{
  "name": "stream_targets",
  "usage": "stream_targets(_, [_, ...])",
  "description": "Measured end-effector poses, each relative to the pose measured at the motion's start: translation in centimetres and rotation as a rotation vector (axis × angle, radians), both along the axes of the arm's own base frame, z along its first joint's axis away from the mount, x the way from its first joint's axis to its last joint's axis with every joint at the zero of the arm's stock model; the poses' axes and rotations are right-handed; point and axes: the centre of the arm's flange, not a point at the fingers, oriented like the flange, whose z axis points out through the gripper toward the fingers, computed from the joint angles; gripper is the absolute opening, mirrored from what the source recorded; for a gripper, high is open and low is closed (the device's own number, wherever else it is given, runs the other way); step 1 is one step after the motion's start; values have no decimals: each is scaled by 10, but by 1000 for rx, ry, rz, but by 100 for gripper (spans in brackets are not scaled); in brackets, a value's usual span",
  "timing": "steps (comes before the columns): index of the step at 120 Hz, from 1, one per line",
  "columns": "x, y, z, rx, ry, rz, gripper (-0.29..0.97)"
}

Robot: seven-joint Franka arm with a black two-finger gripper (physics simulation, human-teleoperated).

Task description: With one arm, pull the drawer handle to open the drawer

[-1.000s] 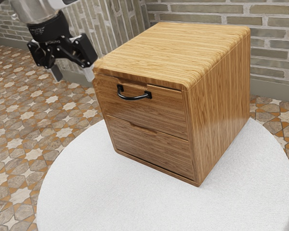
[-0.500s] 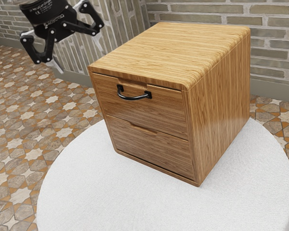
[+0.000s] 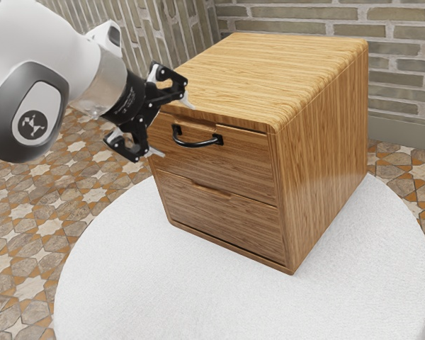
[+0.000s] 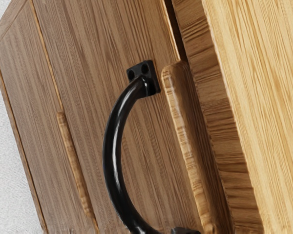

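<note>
Over the last second the black two-finger gripper [image 3: 168, 126] moved down from the left of the bamboo two-drawer cabinet [image 3: 269, 71] toward the top drawer's [image 3: 234, 161] black curved handle [image 3: 197, 142]. Fingers are spread wide and hold nothing. The drawer looks shut. The cabinet sits toward the round white table's [image 3: 198, 297] far edge. Closing on the handle is probably next.

Round white table [image 3: 198, 297], brick wall [image 3: 404, 42], patterned floor [image 3: 28, 212]

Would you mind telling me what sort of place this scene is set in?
Probably a simulated indoor room, perhaps a patio-like home space: a grey brick wall behind, a patterned tiled floor, and a round white table bearing a wooden two-drawer cabinet.
</note>
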Motion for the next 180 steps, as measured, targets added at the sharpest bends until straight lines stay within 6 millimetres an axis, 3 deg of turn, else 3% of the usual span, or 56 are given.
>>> stream_targets(8, [-16,-11,3,-21,-49,5,67])
stream_targets(22, [-40,-1,6,-51,-107,57,67])
stream_targets(52, [-11,13,-31,-95,-91,125,68])
stream_targets(68, [-13,0,-43,-99,-95,122,68])
stream_targets(94, [-18,18,-58,-117,-93,174,68])
stream_targets(117, [-14,31,-61,-132,-110,205,68])
stream_targets(154, [3,33,-71,-141,-139,213,67])
stream_targets(180, [3,23,-74,-139,-169,197,67])
